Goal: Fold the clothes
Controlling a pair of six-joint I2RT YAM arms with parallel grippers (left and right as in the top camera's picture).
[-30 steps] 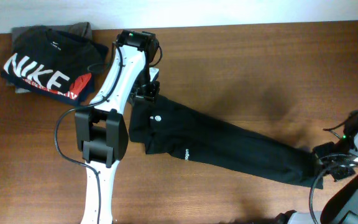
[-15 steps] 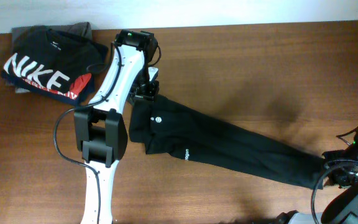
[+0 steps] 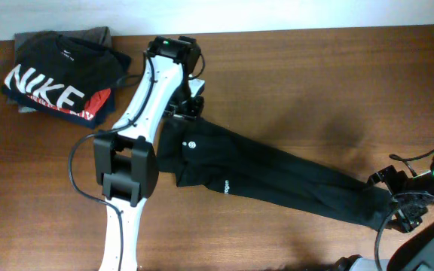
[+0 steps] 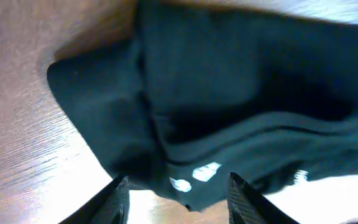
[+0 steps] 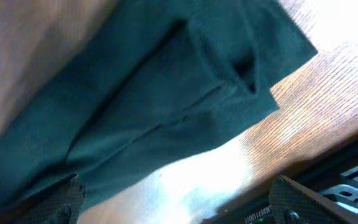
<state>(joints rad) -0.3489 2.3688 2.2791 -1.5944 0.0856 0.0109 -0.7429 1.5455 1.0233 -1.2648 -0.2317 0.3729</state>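
1. Across the middle of the table (image 3: 300, 83), the black top (image 3: 277, 177) lies stretched out in a long slanting strip. Its wide neck end points to 11 o'clock and its narrow end to 4 o'clock.
2. A round white tag (image 3: 191, 142) faces up near the neck end, and a tiny white logo (image 3: 225, 185) sits close to the strip's lower edge.
3. The left claw (image 4: 178, 194) hangs over the neck end with its fingers apart. The hem lies between the tips, unpinched, so the claw is open.
4. The right claw (image 5: 182, 199) is at the 4 o'clock end with its fingers spread wide. The cloth's corner lies flat on the wood just ahead of them, and the claw grips nothing.
5. That corner stops short of the table's edge.
6. A stack of folded clothes (image 3: 55, 75) sits in the 10 o'clock corner with a NIKE shirt on top. It is well apart from the black top, and the left arm (image 3: 138, 113) stands between them.
7. Bare wood runs from 12 to 3 o'clock above the strip.
8. More bare wood lies at 6 o'clock below the strip, and at 8 o'clock beyond the left arm.
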